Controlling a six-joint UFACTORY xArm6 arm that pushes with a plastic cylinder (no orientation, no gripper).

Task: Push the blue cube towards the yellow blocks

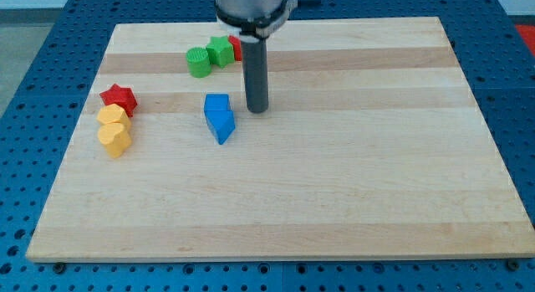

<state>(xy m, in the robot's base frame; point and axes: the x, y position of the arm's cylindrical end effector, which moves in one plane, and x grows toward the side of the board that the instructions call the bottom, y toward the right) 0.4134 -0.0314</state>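
The blue cube lies left of the board's middle, touching a second blue block of elongated shape just below it. Two yellow blocks sit near the view's left edge of the board, one above the other, touching. My tip rests on the board just to the right of the blue cube, a small gap apart. The yellow blocks are well to the left of the blue cube.
A red star touches the upper yellow block from above. Two green blocks and a red block, partly hidden by the rod, sit near the top. The wooden board lies on a blue perforated table.
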